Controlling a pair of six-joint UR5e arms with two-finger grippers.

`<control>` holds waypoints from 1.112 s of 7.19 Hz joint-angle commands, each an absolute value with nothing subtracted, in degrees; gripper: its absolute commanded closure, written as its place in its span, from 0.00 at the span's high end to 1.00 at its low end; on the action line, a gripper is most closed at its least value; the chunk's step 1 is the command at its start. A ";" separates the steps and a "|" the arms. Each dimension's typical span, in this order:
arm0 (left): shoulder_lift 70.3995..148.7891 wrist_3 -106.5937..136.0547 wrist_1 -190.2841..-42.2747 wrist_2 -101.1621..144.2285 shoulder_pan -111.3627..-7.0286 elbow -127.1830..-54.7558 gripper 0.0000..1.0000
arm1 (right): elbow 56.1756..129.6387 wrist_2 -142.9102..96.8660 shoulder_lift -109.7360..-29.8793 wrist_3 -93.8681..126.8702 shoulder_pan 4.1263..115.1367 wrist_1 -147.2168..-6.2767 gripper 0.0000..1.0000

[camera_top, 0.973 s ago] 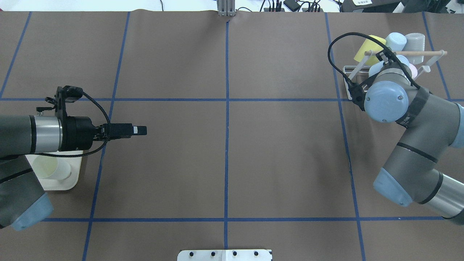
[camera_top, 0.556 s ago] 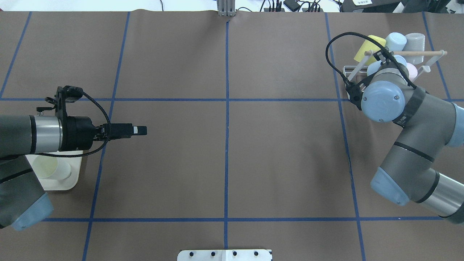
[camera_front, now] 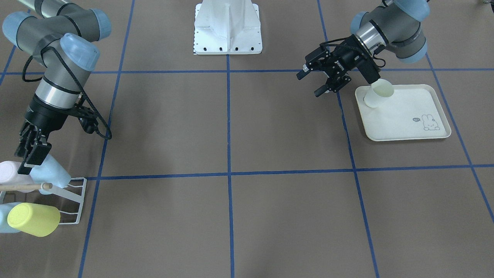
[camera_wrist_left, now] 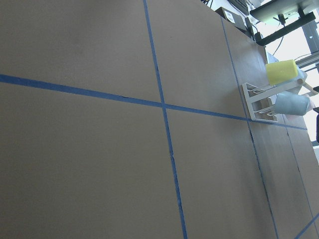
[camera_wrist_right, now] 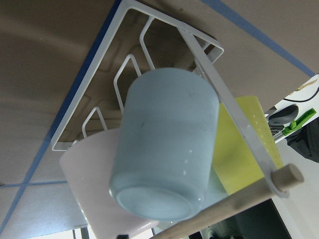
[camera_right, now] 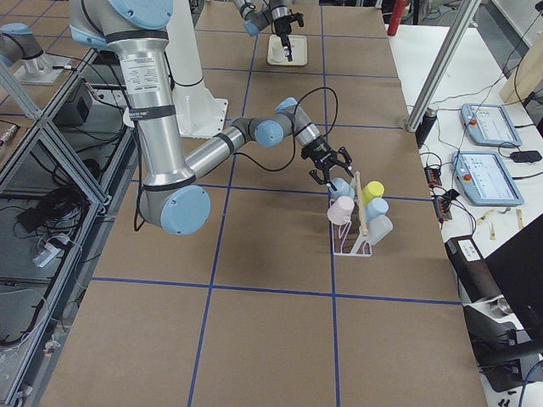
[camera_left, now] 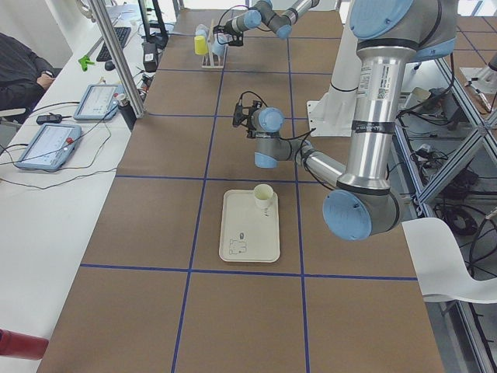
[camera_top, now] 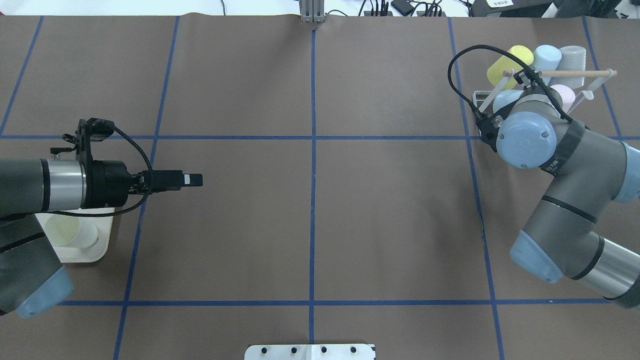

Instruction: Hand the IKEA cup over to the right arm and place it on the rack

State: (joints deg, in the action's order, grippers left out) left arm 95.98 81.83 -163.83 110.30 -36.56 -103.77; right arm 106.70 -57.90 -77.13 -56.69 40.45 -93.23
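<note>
We log the right hand (camera_front: 30, 157) with its fingers apart and empty, close over the pale blue cup (camera_front: 52, 172). That cup sits tilted on a prong of the rack (camera_front: 77, 200) near the worktop's far right corner. The left hand (camera_front: 308, 85) hovers with its fingers apart, also empty, beside the tray (camera_front: 405, 131) carrying a cream cup (camera_front: 376, 94) near the left edge.

The left arm (camera_top: 20, 186) and right arm (camera_top: 587, 160) are grey tubes with pale-blue joint caps and silver wrist bands; a thick black cable loop (camera_top: 480, 46) trails from the right one.
</note>
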 commanded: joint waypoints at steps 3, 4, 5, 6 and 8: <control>95.02 81.21 -163.31 110.30 -37.17 -104.23 1.00 | 107.14 -63.06 -71.39 -47.70 40.52 -93.25 0.89; 93.44 80.17 -163.04 110.22 -38.57 -104.33 1.00 | 107.49 -67.19 -69.54 -40.68 40.52 -93.25 0.95; 89.34 74.50 -163.04 110.39 -40.67 -104.67 1.00 | 107.49 -70.80 -68.65 -33.47 39.82 -92.12 0.98; 86.34 69.22 -162.95 110.65 -43.04 -104.68 1.00 | 107.14 -72.23 -68.64 -27.22 38.25 -88.28 0.98; 78.70 57.11 -162.95 110.31 -47.26 -104.59 1.00 | 106.79 -74.95 -68.64 -14.83 35.96 -82.99 0.98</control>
State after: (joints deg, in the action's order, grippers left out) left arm 83.44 64.67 -162.97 110.54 -44.66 -104.63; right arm 106.98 -73.00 -68.71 -22.60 37.33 -86.24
